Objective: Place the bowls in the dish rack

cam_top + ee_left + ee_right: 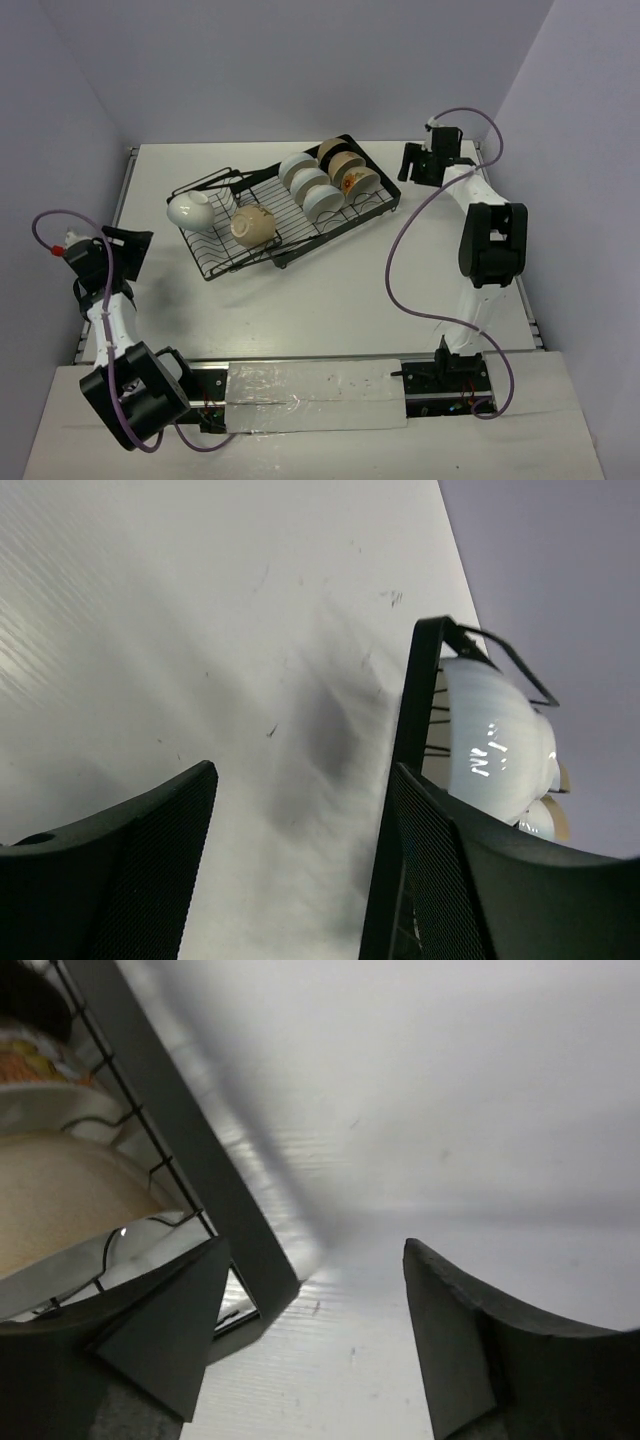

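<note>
While all the bowls (322, 200) sit in the rack (330, 230) at mid-surface (330, 310), the left tool (300, 780) hangs near its left end and the right tool (315, 1250) near its right, both with fingers apart and empty.

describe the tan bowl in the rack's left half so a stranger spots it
On the table, find the black wire dish rack. Its right end holds a tight row of bowls; its left half holds two. The tan bowl is the one nearer that row, matte beige beside a glossy white bowl.
</note>
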Controlling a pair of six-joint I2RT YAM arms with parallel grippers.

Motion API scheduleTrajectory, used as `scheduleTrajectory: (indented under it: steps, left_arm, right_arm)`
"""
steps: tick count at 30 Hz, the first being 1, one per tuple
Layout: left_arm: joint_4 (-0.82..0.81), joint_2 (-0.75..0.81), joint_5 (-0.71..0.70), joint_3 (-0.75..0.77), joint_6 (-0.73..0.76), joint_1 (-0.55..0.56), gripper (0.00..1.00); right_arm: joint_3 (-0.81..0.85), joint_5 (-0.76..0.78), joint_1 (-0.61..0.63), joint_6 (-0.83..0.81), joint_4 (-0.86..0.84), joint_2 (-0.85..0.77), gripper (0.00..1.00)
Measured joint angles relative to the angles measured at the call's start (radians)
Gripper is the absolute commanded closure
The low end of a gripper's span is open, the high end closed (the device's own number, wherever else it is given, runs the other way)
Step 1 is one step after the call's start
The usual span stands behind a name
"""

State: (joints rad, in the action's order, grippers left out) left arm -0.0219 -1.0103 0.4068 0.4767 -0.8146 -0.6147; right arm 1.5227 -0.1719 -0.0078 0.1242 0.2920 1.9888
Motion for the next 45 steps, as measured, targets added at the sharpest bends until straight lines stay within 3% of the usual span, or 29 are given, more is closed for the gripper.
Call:
scheduleTrajectory:
  steps: [5, 11, 17, 20, 27, 36, 45]
  left_arm:
    - [0.14, -0.022, -0.085, 0.145, 0.059, 0.017, 0.21]
    - [0.33, -0.077, -0.208, 0.396, 0.166, 0.117, 0.14]
    - [0.483, -0.115, -0.318, 0.723, 0.274, 0.245, 0.08]
    - [0.543, -0.124, -0.356, 0.912, 0.329, 0.309, 0.01]
    - [0.602, -0.109, -0.439, 1.222, 0.44, 0.452, 0.01]
    - [0.694, -0.073, -0.518, 1.478, 0.55, 0.628, 0.01]
    - [0.741, 0.037, -0.607, 1.521, 0.593, 0.757, 0.01]
  right_arm:
    - [0.0, 0.077, -0.028, 0.009, -0.001, -0.1, 0.11]
    - [0.039, 0.157, -0.031, 0.01, 0.038, -0.273, 0.0]
    - [0.119, 0.22, -0.032, 0.008, 0.082, -0.47, 0.0]
    - [0.146, 0.243, -0.032, 0.003, 0.093, -0.592, 0.0]
    - [0.179, 0.33, -0.031, -0.024, 0.1, -0.868, 0.0]
    - [0.165, 0.431, -0.032, -0.101, 0.095, -1.19, 0.0]
    - [-0.01, 0.414, -0.031, -0.16, -0.027, -1.435, 0.0]
